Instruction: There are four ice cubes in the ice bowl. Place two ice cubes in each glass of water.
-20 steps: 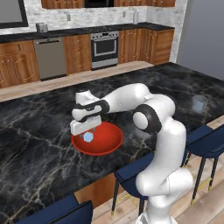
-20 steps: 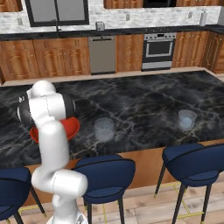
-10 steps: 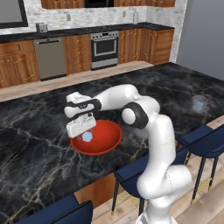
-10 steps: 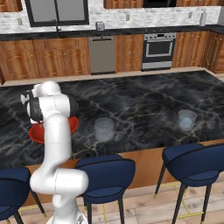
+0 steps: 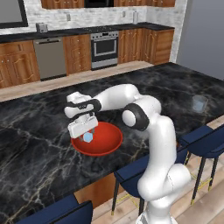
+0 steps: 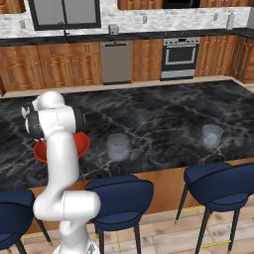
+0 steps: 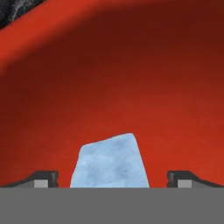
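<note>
The gripper (image 5: 88, 133) hangs low inside the ice bowl (image 5: 109, 139), fingers spread wide with an ice cube (image 7: 110, 162) sitting between them, untouched on either side. Beyond the cube lies bare red bowl floor. Well off to the gripper's side stands the nearer glass of water (image 6: 118, 146); the farther glass (image 6: 212, 135) is well beyond that. Risk, as I judge it: the slick cube could squirt out as the fingers close unevenly.

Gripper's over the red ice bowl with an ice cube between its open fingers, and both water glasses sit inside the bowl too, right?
Not the glasses. The right base view shows one glass beside the ice bowl and another glass farther along the counter. The gripper does straddle the ice cube.
</note>
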